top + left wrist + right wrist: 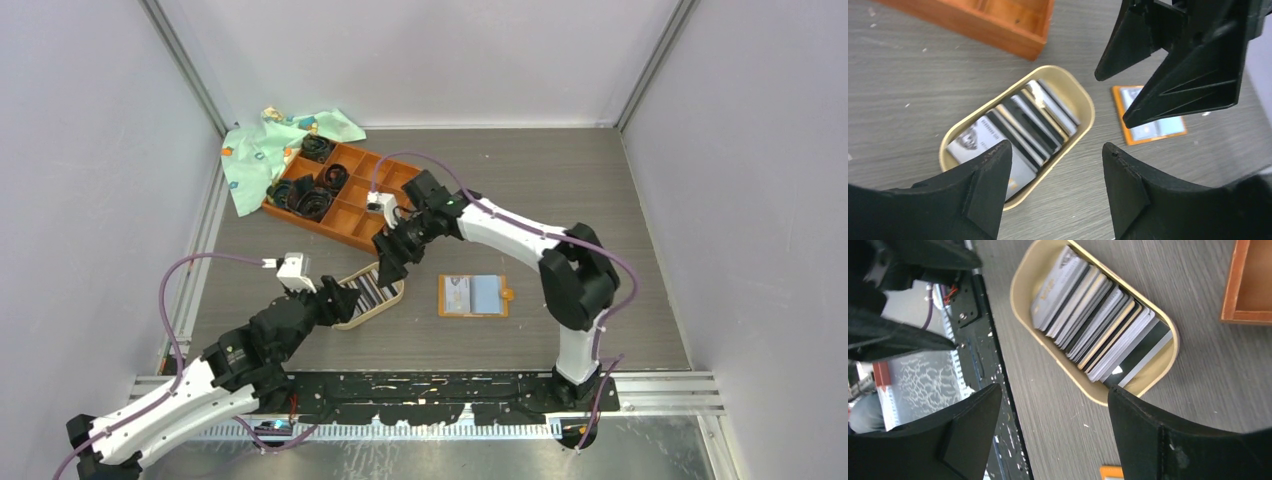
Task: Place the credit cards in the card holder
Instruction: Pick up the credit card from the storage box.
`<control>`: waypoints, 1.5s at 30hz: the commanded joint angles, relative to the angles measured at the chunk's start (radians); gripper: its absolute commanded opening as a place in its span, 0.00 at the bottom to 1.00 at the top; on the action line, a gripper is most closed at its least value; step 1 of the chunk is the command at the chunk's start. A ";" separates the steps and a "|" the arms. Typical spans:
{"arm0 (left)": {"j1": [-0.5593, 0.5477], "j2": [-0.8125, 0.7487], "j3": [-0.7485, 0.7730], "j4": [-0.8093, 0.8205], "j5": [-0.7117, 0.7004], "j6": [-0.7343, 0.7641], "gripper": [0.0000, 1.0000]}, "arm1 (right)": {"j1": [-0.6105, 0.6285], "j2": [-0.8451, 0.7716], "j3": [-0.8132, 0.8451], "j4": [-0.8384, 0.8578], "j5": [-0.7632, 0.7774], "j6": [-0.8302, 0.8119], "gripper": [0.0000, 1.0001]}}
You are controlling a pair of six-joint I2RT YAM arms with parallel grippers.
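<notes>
The credit cards [366, 290] stand as a striped stack in an oval tan-rimmed dish [393, 296] at table centre-left. They show in the left wrist view [1018, 130] and in the right wrist view [1098, 315]. The card holder [474, 296] lies open and flat to the right of the dish, orange-edged with grey-blue pockets; it also shows in the left wrist view [1153, 127]. My left gripper [345, 298] [1057, 147] is open and empty above the dish's near end. My right gripper [385, 265] [1055, 389] is open and empty just above the dish's far end.
A large orange-brown compartment tray [345, 215] with black cables stands behind the dish, with a green patterned cloth [265, 150] at its far left. The black base rail [450, 385] runs along the near edge. Grey walls enclose the table.
</notes>
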 commanded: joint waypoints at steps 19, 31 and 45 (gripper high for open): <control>0.003 0.255 0.051 -0.246 -0.251 -0.202 0.43 | 0.065 0.301 0.220 0.001 0.273 0.371 0.70; 0.013 0.349 0.042 -0.187 -0.218 -0.200 0.39 | 0.080 0.331 0.221 -0.004 0.248 0.395 0.66; 0.044 0.402 0.030 -0.136 -0.149 -0.180 0.39 | 0.070 0.309 0.175 0.132 -0.029 0.542 0.51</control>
